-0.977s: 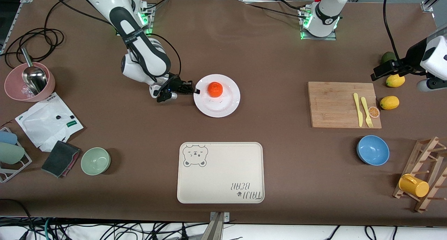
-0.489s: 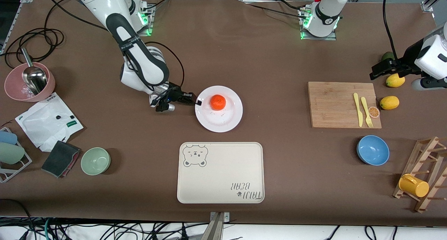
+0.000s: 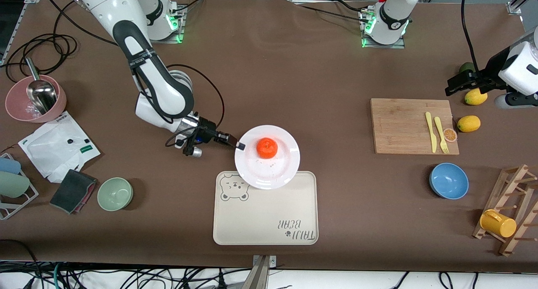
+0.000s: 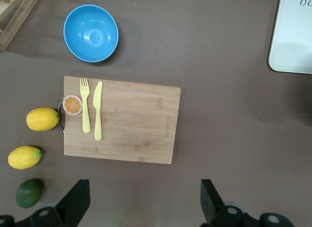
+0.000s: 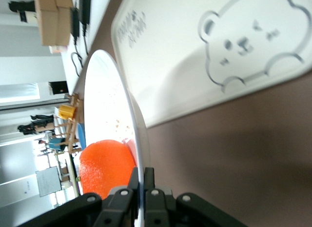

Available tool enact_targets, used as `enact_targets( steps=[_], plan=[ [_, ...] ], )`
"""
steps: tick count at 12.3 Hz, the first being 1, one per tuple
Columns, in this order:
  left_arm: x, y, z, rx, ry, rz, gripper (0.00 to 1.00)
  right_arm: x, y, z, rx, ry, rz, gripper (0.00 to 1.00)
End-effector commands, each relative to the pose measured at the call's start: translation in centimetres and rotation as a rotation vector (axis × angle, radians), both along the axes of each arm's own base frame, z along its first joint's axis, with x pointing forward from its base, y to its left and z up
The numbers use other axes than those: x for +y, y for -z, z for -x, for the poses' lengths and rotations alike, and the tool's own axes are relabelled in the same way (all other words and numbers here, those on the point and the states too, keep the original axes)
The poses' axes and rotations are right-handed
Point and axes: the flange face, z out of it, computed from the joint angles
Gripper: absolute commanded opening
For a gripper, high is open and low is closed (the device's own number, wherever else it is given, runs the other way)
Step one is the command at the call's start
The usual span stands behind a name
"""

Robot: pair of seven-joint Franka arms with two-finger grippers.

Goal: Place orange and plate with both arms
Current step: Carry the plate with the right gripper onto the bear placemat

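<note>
This was a robotics lab. Two arms stood bolted to a cloth-covered table (image 3: 294,70) with loose cables (image 3: 38,49) around it. Kitchen props like a cutting board (image 3: 403,125) were laid out.

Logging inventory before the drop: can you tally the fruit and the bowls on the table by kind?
Small round orange-red orange, on the glossy white plate: 1
Oval yellow lemons: 2
Dark green avocado-like fruit: 1
Thin orange slice: 1
Round blue bowl: 1
Pale green bowl: 1
Pink bowl holding a metal scoop: 1
Total: 8
</note>
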Motion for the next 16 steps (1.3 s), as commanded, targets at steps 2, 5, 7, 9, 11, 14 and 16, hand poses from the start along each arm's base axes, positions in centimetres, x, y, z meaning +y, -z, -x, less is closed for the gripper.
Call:
enact_targets(
  steps=[2,5,7,9,11,14,16],
  plan=[
    [0.1,-0.7,-0.2,-0.013,0.028,-0.021,1.0,0.4,2.9,-6.7,0.007,0.052,-0.063,0.0],
    [0.1,-0.7,-0.2,-0.013,0.028,-0.021,1.0,0.3,4.8,-9.6,0.039,0.079,-0.059,0.0],
    [0.1,-0.8,-0.2,-0.016,0.028,-0.021,1.0,0.2,6.1,-11.3,0.04,0.099,-0.069,0.0],
    [0.1,-0.8,-0.2,-0.016,0.027,-0.021,1.0,0.0,7.9,-12.1,0.039,0.113,-0.075,0.0],
    [0.4,-0.8,-0.2,-0.016,0.022,-0.021,1.0,0.7,8.9,-11.8,0.041,0.106,-0.064,0.0],
    [0.1,-0.8,-0.2,-0.015,0.025,-0.019,1.0,1.2,9.8,-11.3,0.036,0.117,-0.029,0.0],
    [0.4,-0.7,-0.3,-0.013,0.022,-0.019,1.0,1.1,10.0,-11.3,0.028,0.109,-0.024,0.0]
  ],
)
